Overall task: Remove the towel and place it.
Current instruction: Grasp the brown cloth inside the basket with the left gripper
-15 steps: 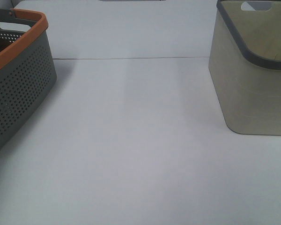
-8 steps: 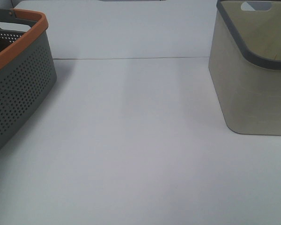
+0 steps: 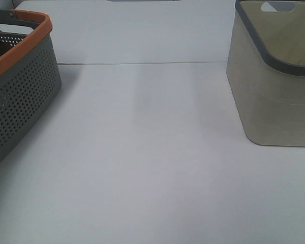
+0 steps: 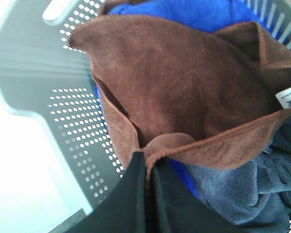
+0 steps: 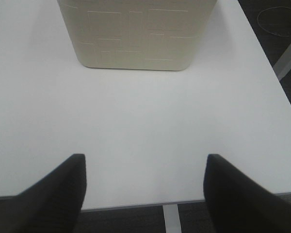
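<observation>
In the left wrist view my left gripper (image 4: 148, 160) is shut on the hem of a brown towel (image 4: 184, 92). The towel lies on blue (image 4: 184, 12) and dark grey (image 4: 237, 194) cloths inside a grey perforated basket (image 4: 77, 121). That basket, with an orange rim, shows at the left edge of the exterior high view (image 3: 20, 96); its contents and both arms are out of sight there. My right gripper (image 5: 144, 165) is open and empty above the white table (image 5: 145, 121), in front of a beige bin (image 5: 136, 34).
The beige bin with a grey rim stands at the right in the exterior high view (image 3: 274, 91). The white table (image 3: 142, 152) spans between the two containers. In the right wrist view the table's edge and dark floor (image 5: 276, 29) lie beside the bin.
</observation>
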You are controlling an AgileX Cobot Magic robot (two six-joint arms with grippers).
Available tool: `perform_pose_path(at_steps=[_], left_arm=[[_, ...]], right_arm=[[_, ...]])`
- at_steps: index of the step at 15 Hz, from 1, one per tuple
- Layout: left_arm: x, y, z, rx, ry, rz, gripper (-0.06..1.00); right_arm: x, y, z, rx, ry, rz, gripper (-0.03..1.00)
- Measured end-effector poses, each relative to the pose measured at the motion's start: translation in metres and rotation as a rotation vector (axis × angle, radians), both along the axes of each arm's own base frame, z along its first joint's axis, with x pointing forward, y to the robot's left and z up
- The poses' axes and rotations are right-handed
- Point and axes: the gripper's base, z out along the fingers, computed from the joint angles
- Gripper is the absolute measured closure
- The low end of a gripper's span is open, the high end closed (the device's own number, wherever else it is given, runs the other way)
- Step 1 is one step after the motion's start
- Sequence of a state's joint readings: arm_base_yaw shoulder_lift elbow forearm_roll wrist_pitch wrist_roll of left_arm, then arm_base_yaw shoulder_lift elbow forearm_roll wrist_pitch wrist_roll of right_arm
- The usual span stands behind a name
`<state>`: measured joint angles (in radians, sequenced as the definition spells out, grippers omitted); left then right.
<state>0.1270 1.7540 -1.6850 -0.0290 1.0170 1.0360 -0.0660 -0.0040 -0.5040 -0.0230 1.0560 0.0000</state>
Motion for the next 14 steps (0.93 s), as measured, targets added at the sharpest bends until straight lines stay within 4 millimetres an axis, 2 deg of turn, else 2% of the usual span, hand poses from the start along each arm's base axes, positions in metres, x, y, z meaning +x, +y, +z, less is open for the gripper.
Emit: perform_pose_path(at_steps=[5,14], left_arm=[[-0.025,-0.004,0.034,-0.007,-0.057,-0.002,0.94],[-0.058,-0.011,0.069,-0.024,-0.118,-0.009,0.94]], right_arm=[[0.000,0.000,0.000,0.000,0.000,0.000,0.37],[0.000,0.000,0.000,0.000,0.000,0.000,0.37]])
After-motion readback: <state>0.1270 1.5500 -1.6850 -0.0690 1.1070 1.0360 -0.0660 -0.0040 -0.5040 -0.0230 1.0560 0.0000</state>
